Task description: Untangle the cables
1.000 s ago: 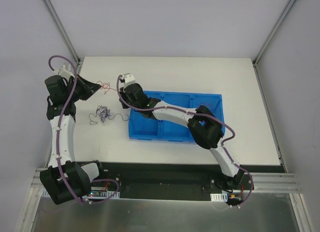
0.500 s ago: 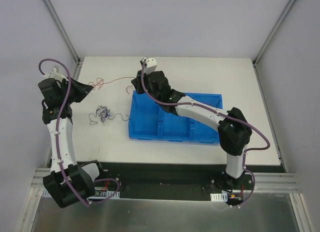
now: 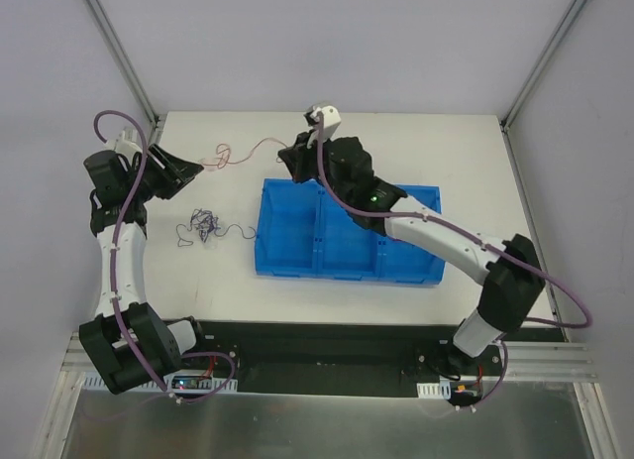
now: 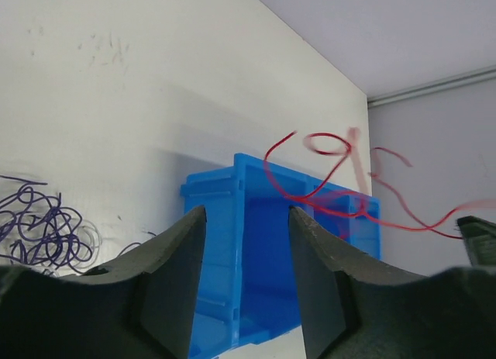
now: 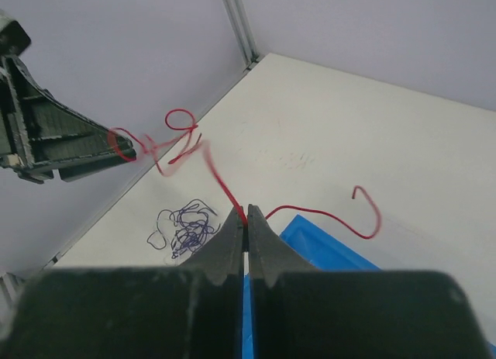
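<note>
Right gripper (image 5: pixel 246 221) jaws are pinched on the red wire (image 5: pixel 226 188) — held in the air, stretching toward the left gripper (image 4: pixel 246 213), whose jaws stand apart. The purple wire tangle (image 3: pixel 203 224) lies on the surface (image 3: pixel 416 147) near the blue bin (image 3: pixel 347 246).

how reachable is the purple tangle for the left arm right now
Probably yes: the left gripper is open and the purple tangle lies uncovered close by. The red wire, pinched by the right gripper, hangs free of the left one.
</note>
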Controlling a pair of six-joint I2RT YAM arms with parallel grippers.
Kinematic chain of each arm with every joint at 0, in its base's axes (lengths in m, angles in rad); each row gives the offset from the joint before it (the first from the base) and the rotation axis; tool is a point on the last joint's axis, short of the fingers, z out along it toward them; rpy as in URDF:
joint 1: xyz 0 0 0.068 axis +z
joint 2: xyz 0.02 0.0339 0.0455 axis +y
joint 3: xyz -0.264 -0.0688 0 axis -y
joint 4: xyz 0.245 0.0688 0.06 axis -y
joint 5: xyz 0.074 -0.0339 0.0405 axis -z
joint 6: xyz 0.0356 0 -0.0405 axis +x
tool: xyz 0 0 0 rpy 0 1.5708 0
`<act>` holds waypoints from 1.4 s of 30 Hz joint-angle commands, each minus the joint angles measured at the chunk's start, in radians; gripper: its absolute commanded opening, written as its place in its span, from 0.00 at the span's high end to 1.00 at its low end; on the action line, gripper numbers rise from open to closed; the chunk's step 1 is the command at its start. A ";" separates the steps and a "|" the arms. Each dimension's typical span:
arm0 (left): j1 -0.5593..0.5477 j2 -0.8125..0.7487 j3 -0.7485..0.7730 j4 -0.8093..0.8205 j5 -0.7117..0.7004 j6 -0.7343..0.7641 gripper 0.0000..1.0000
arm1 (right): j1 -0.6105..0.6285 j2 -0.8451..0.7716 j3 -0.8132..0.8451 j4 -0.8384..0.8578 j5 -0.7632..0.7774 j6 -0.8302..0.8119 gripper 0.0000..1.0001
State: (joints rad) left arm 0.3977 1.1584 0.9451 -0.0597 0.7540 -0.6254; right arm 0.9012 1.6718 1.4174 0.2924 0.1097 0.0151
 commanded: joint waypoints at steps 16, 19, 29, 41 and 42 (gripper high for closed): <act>-0.025 -0.020 -0.048 0.159 0.094 -0.063 0.44 | -0.039 -0.461 -0.212 -0.211 0.329 -0.165 0.99; -0.034 -0.026 -0.046 0.164 0.097 -0.059 0.43 | -0.041 -0.572 -0.293 -0.236 0.433 -0.196 0.99; -0.036 -0.039 -0.048 0.170 0.102 -0.060 0.43 | -0.048 -0.834 -0.541 -0.343 0.611 -0.195 0.99; -0.036 -0.040 -0.048 0.181 0.114 -0.063 0.45 | -0.125 -0.796 -0.693 -0.476 0.622 0.052 0.99; -0.036 -0.040 -0.049 0.181 0.113 -0.063 0.45 | -0.133 -0.782 -0.699 -0.483 0.601 0.084 0.99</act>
State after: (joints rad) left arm 0.3717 1.1488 0.9005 0.0715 0.8371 -0.6903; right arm 0.7940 0.8619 0.7166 -0.1555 0.7250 -0.0475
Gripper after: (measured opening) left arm 0.551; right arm 0.012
